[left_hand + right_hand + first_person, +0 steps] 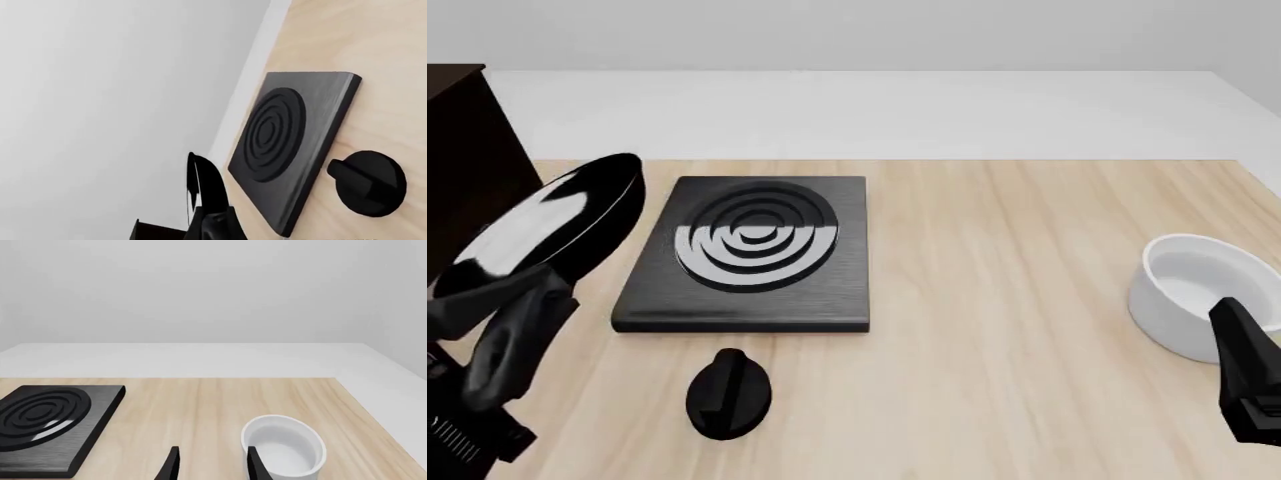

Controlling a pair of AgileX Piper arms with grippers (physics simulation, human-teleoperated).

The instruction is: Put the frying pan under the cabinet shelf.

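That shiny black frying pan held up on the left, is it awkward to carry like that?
Probably. The frying pan looks rigid, so it should not flex. It hangs tilted off the left gripper, so its round bowl likely pulls downward. Its glossy surface may be slippery.

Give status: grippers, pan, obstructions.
Left gripper shut on frying pan, lifted, tilted, beside cabinet shelf. Right gripper open, idle by white bowl. No obstruction visible.

A square black hotplate (293, 150) with concentric rings is lying on the pale wooden table (373, 45), and a round black knob (369, 183) is sitting just beside it. A thin black curved edge, the pan (203, 187), is showing near the gripper, whose fingers are not clearly showing.
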